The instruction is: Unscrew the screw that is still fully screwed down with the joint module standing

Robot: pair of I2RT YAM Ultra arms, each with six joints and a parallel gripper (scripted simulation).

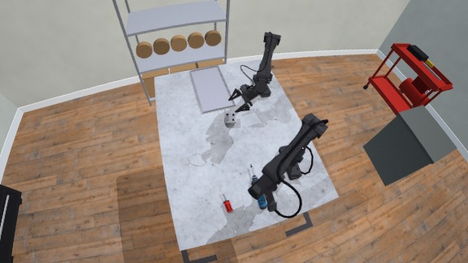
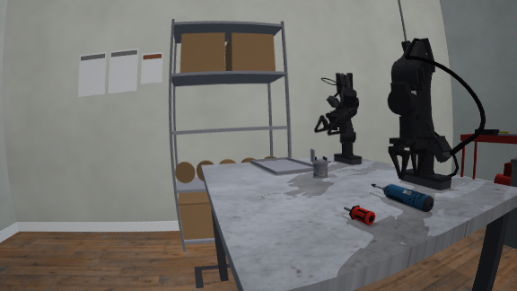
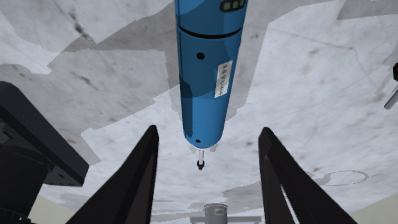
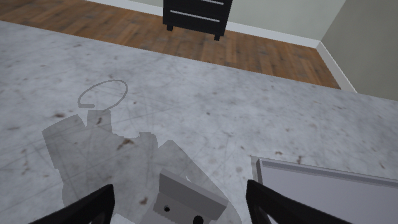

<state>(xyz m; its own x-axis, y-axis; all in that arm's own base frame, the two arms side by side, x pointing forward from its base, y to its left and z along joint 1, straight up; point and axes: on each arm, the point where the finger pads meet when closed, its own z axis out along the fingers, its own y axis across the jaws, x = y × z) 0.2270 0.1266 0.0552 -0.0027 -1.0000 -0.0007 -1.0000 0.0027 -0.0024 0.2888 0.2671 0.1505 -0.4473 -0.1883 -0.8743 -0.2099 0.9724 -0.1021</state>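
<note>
The blue electric screwdriver (image 1: 262, 201) (image 2: 408, 197) (image 3: 202, 100) lies on the table, its bit toward the joint module. My left gripper (image 2: 405, 176) (image 3: 209, 131) is open and empty above its front part, fingers on either side in the left wrist view; the top view hides the fingers. The small grey joint module (image 1: 230, 124) (image 2: 320, 170) (image 3: 216, 215) stands upright near the tray. Its bracket (image 2: 313, 155) (image 4: 190, 192) has an upright plate. Dark spots show on top; I cannot tell screws from holes. My right gripper (image 1: 233, 105) (image 2: 322, 131) (image 4: 182, 190) is open and empty above and beside the module.
A red screwdriver (image 1: 228, 205) (image 2: 363, 215) lies beside the blue one; its shank shows at the left wrist view's right edge. The flat grey tray (image 1: 197, 94) (image 2: 280, 172) (image 4: 258, 172) lies beyond the module. A shelf rack stands behind the table.
</note>
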